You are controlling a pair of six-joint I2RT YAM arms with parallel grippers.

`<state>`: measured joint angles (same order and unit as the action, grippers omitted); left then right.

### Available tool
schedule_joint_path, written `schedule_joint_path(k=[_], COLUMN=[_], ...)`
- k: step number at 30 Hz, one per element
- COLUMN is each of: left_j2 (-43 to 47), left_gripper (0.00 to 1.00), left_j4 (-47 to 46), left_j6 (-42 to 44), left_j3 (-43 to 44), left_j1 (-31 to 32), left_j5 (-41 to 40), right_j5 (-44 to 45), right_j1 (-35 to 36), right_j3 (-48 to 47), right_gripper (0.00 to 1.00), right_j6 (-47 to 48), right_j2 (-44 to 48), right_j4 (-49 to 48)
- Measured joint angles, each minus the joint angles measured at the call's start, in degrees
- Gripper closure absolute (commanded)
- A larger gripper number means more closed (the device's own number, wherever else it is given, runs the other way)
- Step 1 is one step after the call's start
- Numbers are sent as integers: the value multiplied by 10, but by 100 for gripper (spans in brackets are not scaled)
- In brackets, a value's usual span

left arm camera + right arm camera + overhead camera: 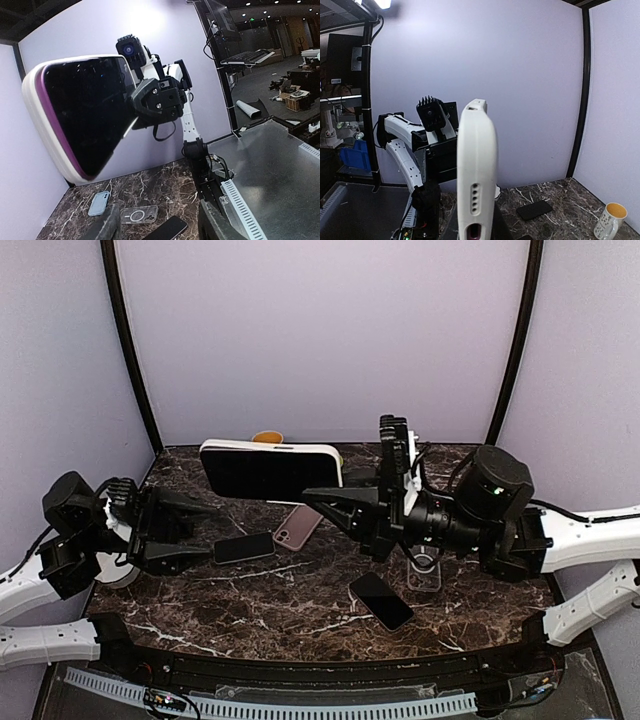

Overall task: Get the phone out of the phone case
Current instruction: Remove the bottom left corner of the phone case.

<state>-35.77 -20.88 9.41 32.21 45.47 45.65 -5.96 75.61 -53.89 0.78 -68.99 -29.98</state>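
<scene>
My right gripper point(338, 496) is shut on one end of a phone in a white case point(270, 470) and holds it level in the air above the table's back left. In the left wrist view the cased phone point(85, 115) shows its dark screen with a purple rim inside the white case. In the right wrist view the white case point(476, 170) stands edge-on, with the right gripper point(477, 234) around its lower end. My left gripper point(190, 530) is open and empty, high at the left and apart from the phone; its fingers point(107, 227) frame the table below.
On the marble table point(300, 590) lie a black phone point(244, 547), a pink case point(297, 527), another black phone point(381, 600) and a clear case point(424, 570). A white mug point(266, 437) stands at the back. A blue case point(98, 202) lies on the table in the left wrist view.
</scene>
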Motion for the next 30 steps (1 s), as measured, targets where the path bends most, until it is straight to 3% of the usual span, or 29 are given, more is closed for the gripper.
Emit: schedule_joint_path(k=[10, 23, 30], left_j2=[-6, -1, 7], left_gripper=[52, 59, 70], left_j4=[-51, -96, -88], left_j6=[-43, -58, -41], left_j3=[0, -1, -2], left_j1=[0, 0, -1], left_j5=[18, 44, 85], right_j5=[-59, -122, -134], right_j1=[0, 0, 0], right_j3=[-19, -63, -88], right_gripper=[100, 100, 100], right_j6=[-82, -108, -120], right_j2=[-19, -51, -61], right_j4=[4, 43, 80])
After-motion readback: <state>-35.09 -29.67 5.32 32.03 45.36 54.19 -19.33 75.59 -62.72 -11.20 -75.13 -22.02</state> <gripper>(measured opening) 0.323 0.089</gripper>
